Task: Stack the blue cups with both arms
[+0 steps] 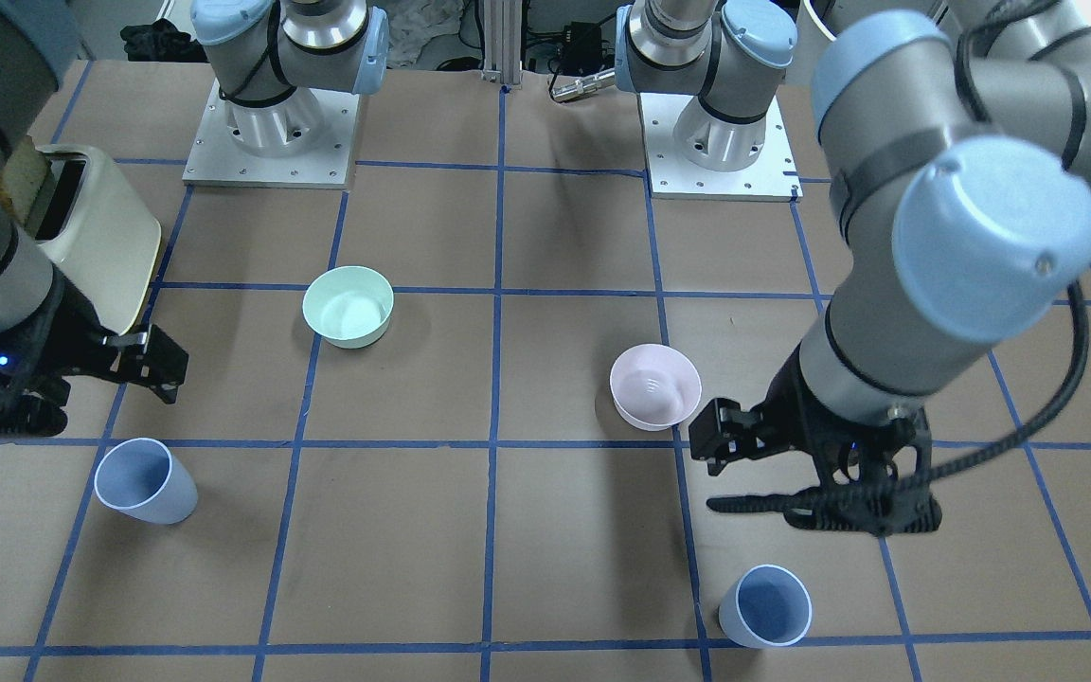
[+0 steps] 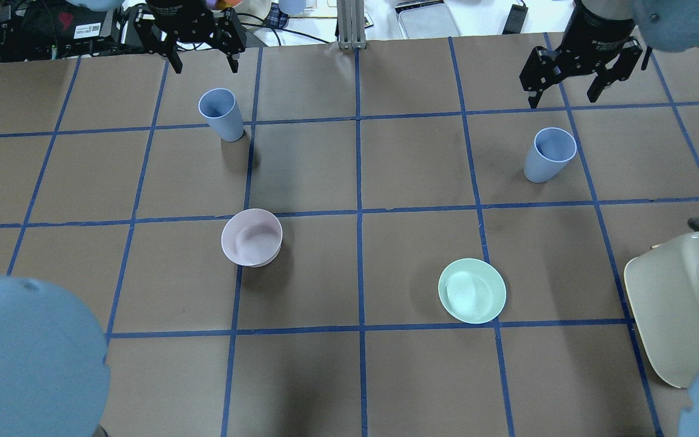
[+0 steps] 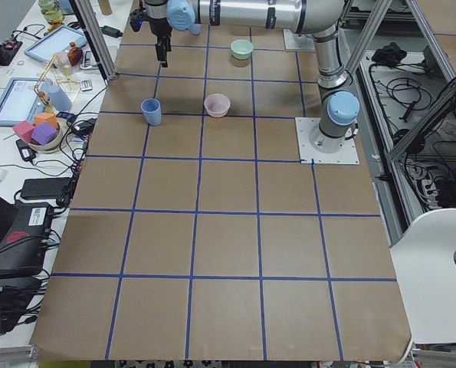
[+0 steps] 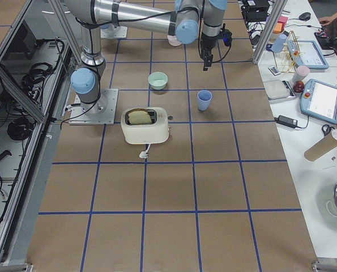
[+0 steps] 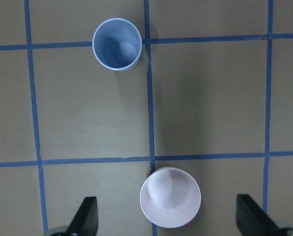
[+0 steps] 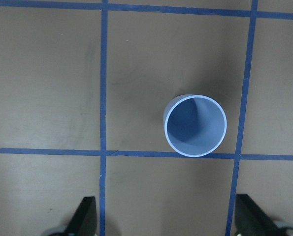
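Observation:
Two blue cups stand upright and apart on the brown table. The left blue cup [image 2: 222, 114] shows in the left wrist view [image 5: 116, 44], well ahead of the open fingers [image 5: 85, 216]. My left gripper [image 2: 199, 47] is open and empty, raised short of this cup. The right blue cup [image 2: 548, 155] shows in the right wrist view [image 6: 195, 125], ahead of the open fingers [image 6: 85, 215]. My right gripper [image 2: 563, 85] is open and empty, raised short of that cup. Neither gripper touches a cup.
A pale pink bowl [image 2: 252, 237] sits nearer the robot than the left cup, under the left gripper in the wrist view [image 5: 170, 197]. A mint-green bowl [image 2: 472, 291] sits at centre right. A cream toaster [image 2: 671, 303] stands at the right edge.

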You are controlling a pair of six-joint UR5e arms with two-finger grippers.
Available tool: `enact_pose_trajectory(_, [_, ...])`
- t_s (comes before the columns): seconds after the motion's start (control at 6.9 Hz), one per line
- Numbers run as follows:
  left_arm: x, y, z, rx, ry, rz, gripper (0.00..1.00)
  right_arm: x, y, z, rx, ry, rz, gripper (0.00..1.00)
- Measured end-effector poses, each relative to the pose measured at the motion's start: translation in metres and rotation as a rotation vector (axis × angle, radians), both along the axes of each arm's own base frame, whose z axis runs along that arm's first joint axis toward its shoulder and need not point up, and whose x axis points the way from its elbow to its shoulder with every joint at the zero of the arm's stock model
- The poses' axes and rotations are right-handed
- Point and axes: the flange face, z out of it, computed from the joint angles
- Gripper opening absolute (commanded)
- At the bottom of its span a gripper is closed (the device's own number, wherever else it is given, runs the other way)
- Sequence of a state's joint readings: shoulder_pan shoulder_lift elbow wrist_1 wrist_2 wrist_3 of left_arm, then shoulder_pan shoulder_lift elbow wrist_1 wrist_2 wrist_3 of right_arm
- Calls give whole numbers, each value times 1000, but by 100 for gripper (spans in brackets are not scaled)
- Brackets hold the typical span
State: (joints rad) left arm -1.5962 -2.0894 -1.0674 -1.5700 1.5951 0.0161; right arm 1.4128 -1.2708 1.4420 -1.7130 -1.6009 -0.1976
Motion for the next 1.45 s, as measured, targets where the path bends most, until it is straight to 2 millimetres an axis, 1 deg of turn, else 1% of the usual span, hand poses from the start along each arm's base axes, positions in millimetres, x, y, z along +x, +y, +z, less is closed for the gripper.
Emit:
enact_pose_trajectory(0.14, [0,-22,-37,30,-1,-15,100,-28,-12,-38,17,-7,-7,100])
enact_pose_trajectory(0.29, [1,-39,-69,50,-2,-26,100,-48,-16,-74,32,-14,-20,100])
enact_pose_trajectory(0.43, [4,-55,-90,46,-4,-34,100,-58,-14,-105,35,-16,-29,99])
enact_pose_trajectory(0.58, [7,-70,-100,13,-23,-58,100,-61,-10,-129,32,-15,-33,82])
enact_pose_trajectory(0.72, [10,-85,-107,-27,-53,-92,90,-62,-5,-147,35,-14,-36,38])
enact_pose_trajectory(0.87, [12,-93,-120,-31,-67,-110,90,-62,-3,-154,32,-12,-36,0])
enact_pose_trajectory(1.01, [13,-94,-133,-9,-71,-118,90,-62,-2,-157,31,-14,-37,0])
enact_pose_trajectory(1.16, [13,-92,-143,24,-71,-121,75,-62,-3,-156,29,-14,-37,0])
enact_pose_trajectory(1.3, [13,-90,-151,56,-71,-121,46,-63,-5,-152,22,-13,-33,0])
enact_pose_trajectory(1.45, [13,-90,-158,74,-71,-120,6,-63,-6,-148,16,-12,-24,0])
